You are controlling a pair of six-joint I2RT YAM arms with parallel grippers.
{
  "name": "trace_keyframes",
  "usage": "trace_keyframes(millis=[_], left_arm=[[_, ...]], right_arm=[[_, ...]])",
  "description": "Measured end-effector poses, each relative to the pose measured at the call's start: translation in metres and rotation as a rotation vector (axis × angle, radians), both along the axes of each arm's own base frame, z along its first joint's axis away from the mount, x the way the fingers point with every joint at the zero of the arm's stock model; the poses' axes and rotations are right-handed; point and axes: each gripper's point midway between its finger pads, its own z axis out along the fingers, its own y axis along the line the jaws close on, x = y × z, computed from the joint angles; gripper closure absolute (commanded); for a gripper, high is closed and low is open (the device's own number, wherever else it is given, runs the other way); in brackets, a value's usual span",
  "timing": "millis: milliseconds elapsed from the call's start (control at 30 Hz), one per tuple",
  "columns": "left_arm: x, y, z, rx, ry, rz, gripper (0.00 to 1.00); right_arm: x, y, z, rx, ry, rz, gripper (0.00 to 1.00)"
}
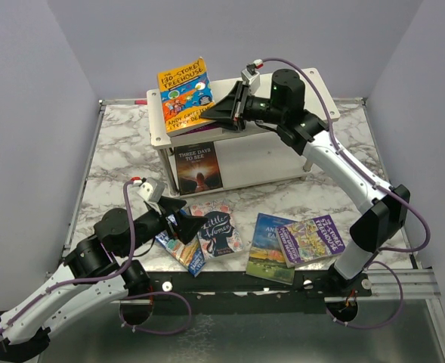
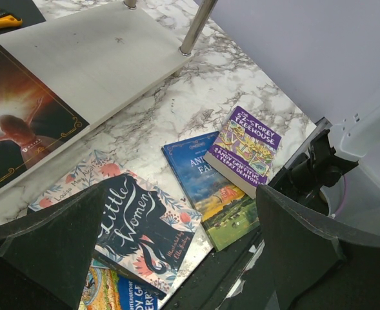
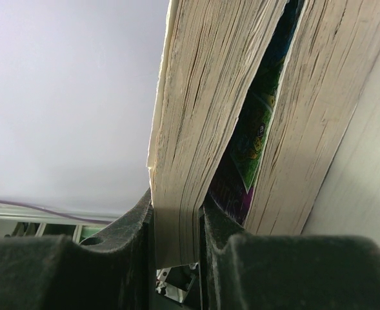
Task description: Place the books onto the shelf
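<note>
Seven books are showing. The orange Treehouse book [image 1: 183, 92] is being pinched at its page edge by the right pincer [image 1: 214, 112], closed tight on it. It is angling up off a second book [image 3: 306, 116] that is lying on the top board of the shelf [image 1: 260, 160]. One dark book, Three Days to See [image 1: 199, 166], is lying on the lower board. Four are lying on the marble table [image 1: 124, 151]: Little Women [image 1: 220, 231] is overlapping a blue Treehouse book [image 1: 190, 257], and a purple Treehouse book [image 1: 310, 238] is overlapping Animal Farm [image 1: 266, 249]. The left pincer [image 1: 180, 221] is hovering over Little Women, spread wide and gripping nothing.
</note>
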Motion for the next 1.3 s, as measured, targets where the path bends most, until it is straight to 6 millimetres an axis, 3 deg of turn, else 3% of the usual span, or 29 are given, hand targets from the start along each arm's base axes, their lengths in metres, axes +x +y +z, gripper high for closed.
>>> trace_keyframes(millis=[167,500,900,1300], left_arm=[[0.0,0.0,0.0,0.0,0.0,0.0,0.01],[0.0,0.0,0.0,0.0,0.0,0.0,0.01],[0.0,0.0,0.0,0.0,0.0,0.0,0.01],[0.0,0.0,0.0,-0.001,0.0,0.0,0.01]], right_arm=[[0.002,-0.002,-0.001,0.0,0.0,-0.008,0.89],[-0.001,-0.007,0.001,-0.002,-0.01,-0.025,0.65],[-0.001,-0.009,0.0,-0.015,-0.046,-0.028,0.49],[-0.002,-0.022,0.003,-0.094,-0.141,-0.076,0.43]])
